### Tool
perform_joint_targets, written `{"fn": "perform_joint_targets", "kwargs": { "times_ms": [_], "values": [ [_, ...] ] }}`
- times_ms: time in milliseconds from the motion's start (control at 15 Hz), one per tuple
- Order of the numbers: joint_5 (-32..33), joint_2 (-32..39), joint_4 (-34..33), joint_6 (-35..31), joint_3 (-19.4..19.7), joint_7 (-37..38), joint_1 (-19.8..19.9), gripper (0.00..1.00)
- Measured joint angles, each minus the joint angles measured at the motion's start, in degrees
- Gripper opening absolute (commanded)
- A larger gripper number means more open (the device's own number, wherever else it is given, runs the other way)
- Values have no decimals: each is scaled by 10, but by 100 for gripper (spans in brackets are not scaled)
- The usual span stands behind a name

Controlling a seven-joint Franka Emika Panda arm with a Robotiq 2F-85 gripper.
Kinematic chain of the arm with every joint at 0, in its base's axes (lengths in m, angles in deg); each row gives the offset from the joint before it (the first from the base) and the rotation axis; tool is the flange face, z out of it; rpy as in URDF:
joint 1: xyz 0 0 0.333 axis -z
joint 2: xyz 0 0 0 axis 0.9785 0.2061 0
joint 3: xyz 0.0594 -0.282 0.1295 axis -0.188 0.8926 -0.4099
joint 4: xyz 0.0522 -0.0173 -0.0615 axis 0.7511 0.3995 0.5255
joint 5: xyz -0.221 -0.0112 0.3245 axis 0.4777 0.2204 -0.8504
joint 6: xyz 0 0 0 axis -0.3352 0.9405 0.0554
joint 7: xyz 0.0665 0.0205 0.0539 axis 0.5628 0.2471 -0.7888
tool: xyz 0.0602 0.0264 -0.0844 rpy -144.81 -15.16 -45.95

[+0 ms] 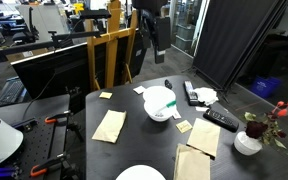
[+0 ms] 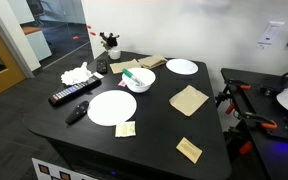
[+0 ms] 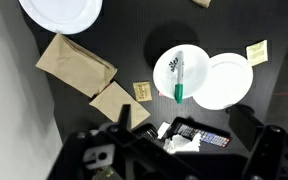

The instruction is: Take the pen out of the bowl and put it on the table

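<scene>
In an exterior view the end effector (image 1: 157,55) hangs high over the far side of the dark bench (image 1: 144,142), well apart from the white bowl (image 1: 159,104). In an exterior view the green pen (image 2: 134,76) lies inside the bowl (image 2: 141,82), and 1 flat plate (image 2: 112,107) sits just on its near side. In the wrist view the pen (image 3: 179,78) lies across the bowl (image 3: 167,68). The end effector (image 3: 189,130) has its fingers spread apart, holding nothing.
</scene>
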Motion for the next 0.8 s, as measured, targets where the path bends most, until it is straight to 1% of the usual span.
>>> {"fn": "perform_joint_targets", "kwargs": {
  "times_ms": [333, 467, 600, 800],
  "values": [
    [10, 60, -3, -52, -32, 45, -2, 100],
    [37, 80, -5, -73, -45, 83, -4, 100],
    [62, 98, -9, -83, -57, 117, -8, 100],
    [71, 122, -18, -89, -70, 136, -17, 100]
  ]
}}
